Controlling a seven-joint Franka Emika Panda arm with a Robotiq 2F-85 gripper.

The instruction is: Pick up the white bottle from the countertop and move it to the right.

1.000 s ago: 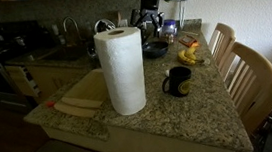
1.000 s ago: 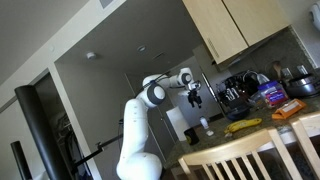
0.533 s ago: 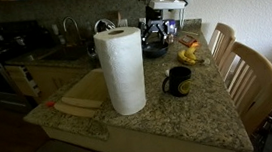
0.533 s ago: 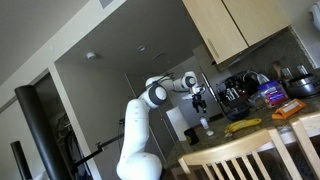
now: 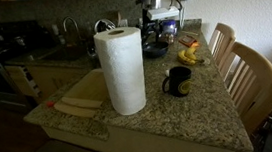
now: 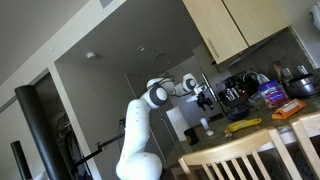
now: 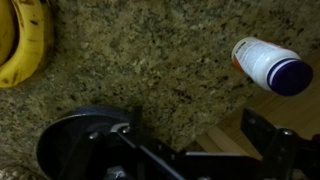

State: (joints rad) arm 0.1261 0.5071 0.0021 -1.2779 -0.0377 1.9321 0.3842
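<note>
Hand [image 7: 200, 150]: fingers spread wide with nothing between them; it hangs above the table and touches nothing.
White bottle [image 7: 262, 60]: in the wrist view, ahead of the hand and off toward the finger on the view's right. It is clear of both fingers and has a white body and a dark blue cap. It stands upright.
Table [image 7: 150, 70]: speckled granite, filling the wrist view ahead of the hand.
Banana [image 7: 25, 40]: ahead of the hand, on the side away from the white bottle and well apart from it.
Black bowl [image 7: 70, 140]: round and dark, just beside the finger on the view's left and lower than it.
Arm [image 6: 150, 95]: in an exterior view it reaches out level and carries the hand over the table.
Paper towel roll [image 5: 123, 70]: upright, well apart from the hand.
Black mug [image 5: 178, 80]: beside the roll, also well apart from the hand.
</note>
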